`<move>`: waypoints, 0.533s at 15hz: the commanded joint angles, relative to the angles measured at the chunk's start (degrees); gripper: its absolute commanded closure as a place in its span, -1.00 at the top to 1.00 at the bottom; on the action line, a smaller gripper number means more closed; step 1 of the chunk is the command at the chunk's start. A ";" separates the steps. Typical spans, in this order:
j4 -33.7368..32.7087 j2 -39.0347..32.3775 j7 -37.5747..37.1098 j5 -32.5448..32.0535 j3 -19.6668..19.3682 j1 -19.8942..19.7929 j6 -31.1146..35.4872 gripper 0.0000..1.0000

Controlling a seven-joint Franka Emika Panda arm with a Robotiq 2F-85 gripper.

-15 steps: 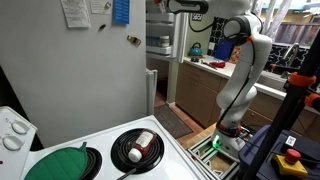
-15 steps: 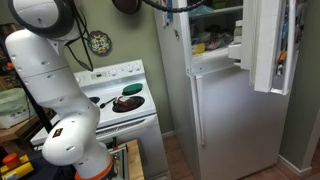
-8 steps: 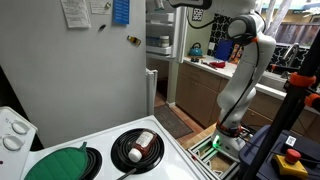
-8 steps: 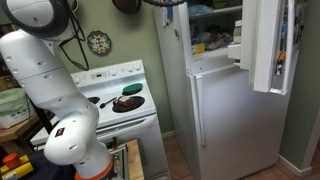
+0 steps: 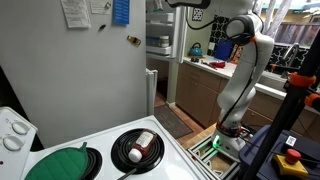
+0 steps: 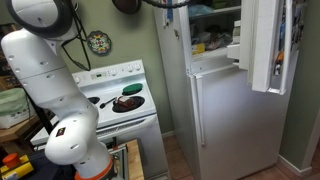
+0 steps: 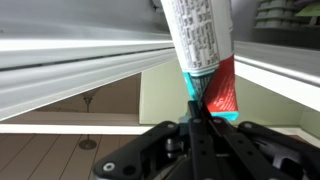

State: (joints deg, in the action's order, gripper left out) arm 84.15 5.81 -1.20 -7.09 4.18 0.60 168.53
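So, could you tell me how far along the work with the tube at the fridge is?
Done: the upper fridge door stands open and the hand is shut on the tube. In hand: the tube is held high by the fridge. Left, probably: placing it and letting go.

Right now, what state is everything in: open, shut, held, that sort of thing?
gripper: shut on the tube
tube: held, pinched at its flat red and teal end
freezer door: swung open
lower fridge door: shut
red bottle: lying on a stove burner
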 commanded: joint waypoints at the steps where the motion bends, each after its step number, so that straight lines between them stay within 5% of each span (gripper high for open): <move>1: 0.86 -0.89 4.84 3.54 -1.12 0.85 3.35 -1.00; 8: 1.77 -2.95 10.55 8.87 -1.11 0.30 5.60 -1.00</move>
State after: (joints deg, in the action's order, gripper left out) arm 84.66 2.78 6.17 -1.17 3.73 0.60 172.59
